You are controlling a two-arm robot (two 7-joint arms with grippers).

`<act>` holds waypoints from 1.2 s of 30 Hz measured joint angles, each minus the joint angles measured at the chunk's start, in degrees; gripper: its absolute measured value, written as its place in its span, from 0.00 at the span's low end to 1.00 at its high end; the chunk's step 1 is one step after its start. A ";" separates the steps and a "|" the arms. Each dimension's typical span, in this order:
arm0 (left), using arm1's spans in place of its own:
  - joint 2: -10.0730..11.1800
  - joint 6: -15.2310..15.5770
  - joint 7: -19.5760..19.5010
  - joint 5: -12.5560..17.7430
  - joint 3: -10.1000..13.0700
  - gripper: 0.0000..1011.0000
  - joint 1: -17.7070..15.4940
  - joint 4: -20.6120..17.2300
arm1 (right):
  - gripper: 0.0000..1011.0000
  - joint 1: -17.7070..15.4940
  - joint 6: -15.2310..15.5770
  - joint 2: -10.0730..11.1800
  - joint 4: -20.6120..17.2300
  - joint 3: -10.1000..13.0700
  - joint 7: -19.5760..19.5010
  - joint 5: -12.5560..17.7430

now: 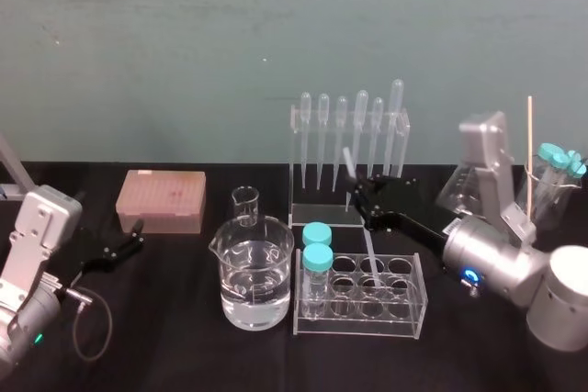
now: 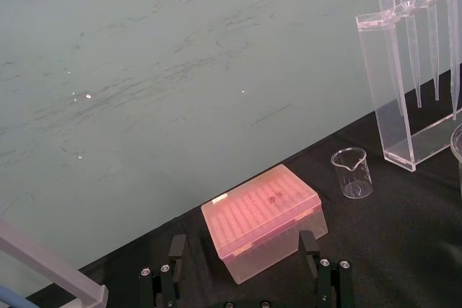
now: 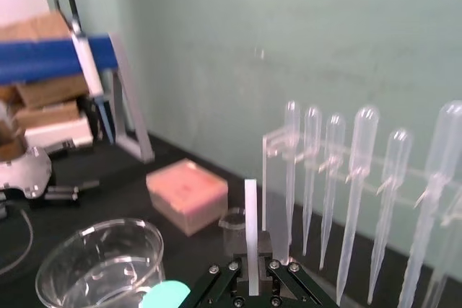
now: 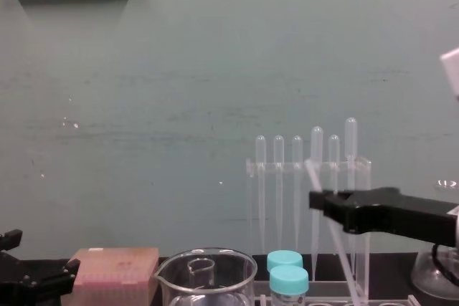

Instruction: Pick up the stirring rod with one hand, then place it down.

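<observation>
My left hand [image 1: 127, 240] sits parked on the black counter [image 1: 165, 337] at lower left, jaws spread and empty. Right of centre, my right hand [image 1: 360, 196] is clamped on the stirring rod [image 1: 370, 250], which slants over the tube rack [image 1: 415, 317]. The grip seems done; lifting it out and setting it down remain.

The pipette rack [image 1: 322, 215] stands far centre, with the tube rack [image 1: 360, 320] near, in front of it. Left of the tube rack sits the large beaker [image 1: 255, 273], the small beaker [image 1: 245, 206] just behind it and the tip box [image 1: 161, 200] farther left. Between the racks, the right gripper [image 1: 358, 195] grips the stirring rod [image 1: 369, 247], which slants down into the tube rack.
</observation>
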 joint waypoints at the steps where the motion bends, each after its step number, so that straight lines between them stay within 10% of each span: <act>1: 0.00 0.00 0.00 0.00 0.00 0.99 0.00 0.00 | 0.07 -0.66 -1.25 -0.04 -0.35 0.41 -0.12 -0.10; 14: 0.00 0.00 0.00 0.00 0.00 0.99 0.00 0.00 | 0.07 -9.52 -13.98 -2.44 -4.82 8.75 1.37 6.35; 21: 0.00 0.00 0.00 0.00 0.00 0.99 0.00 0.00 | 0.07 -8.15 -16.28 -5.33 -5.77 11.29 3.48 10.16; 36: 0.00 0.00 0.00 0.00 0.00 0.99 0.00 0.00 | 0.07 -6.45 -15.17 -2.56 -10.90 11.91 6.03 10.64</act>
